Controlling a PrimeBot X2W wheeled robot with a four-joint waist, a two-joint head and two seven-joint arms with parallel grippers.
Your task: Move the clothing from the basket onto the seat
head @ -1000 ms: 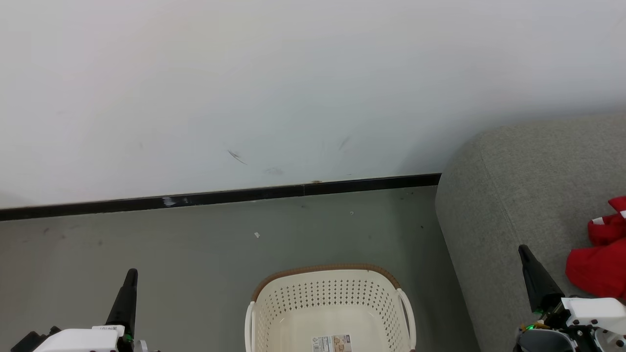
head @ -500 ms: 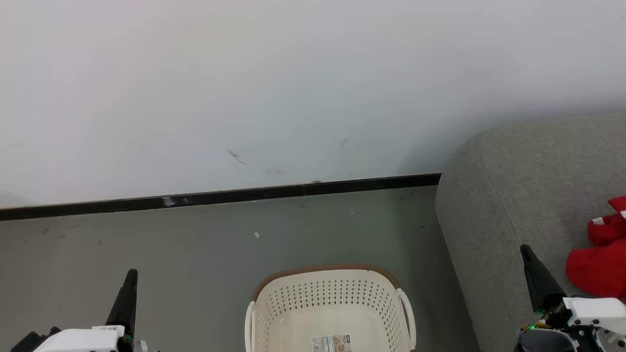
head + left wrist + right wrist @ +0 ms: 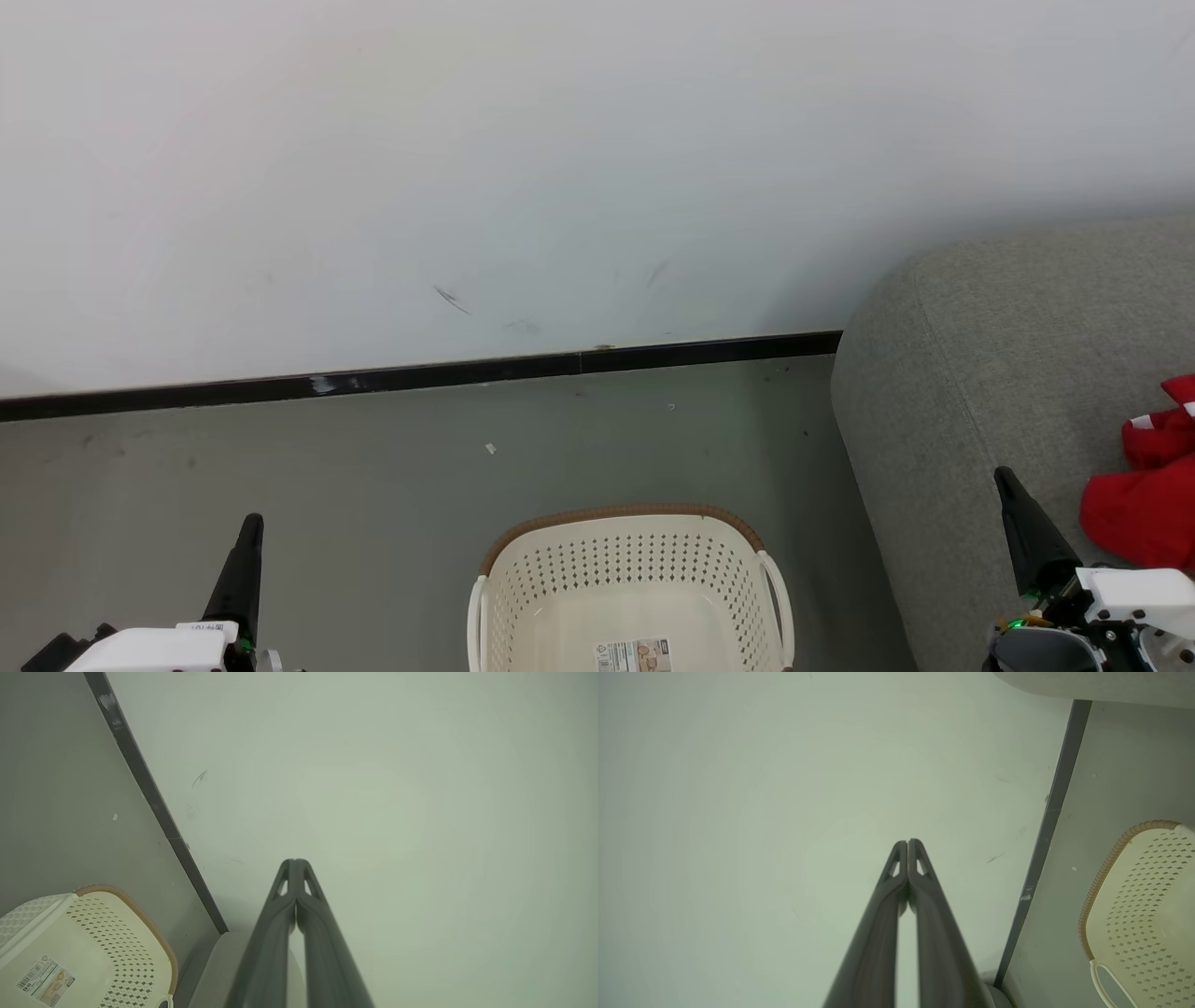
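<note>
The cream-white basket point(image 3: 631, 583) stands on the floor at the bottom centre, and what shows of its inside holds just a paper label. Red clothing point(image 3: 1146, 485) with white stripes lies on the grey seat point(image 3: 990, 373) at the right edge. My left gripper point(image 3: 250, 523) is shut with nothing in it at the lower left, left of the basket. My right gripper point(image 3: 1004, 476) is shut on nothing over the seat, just left of the clothing. Both wrist views show the closed gripper tips, left gripper point(image 3: 295, 862) and right gripper point(image 3: 907, 842), pointing at the wall, with the basket point(image 3: 93, 947) point(image 3: 1143, 896) at one side.
A white wall point(image 3: 560, 168) with a black skirting board point(image 3: 420, 376) runs behind the basket. Grey floor point(image 3: 373, 485) spreads between the wall and the basket and to the left. The seat's rounded corner stands close to the basket's right handle point(image 3: 780, 597).
</note>
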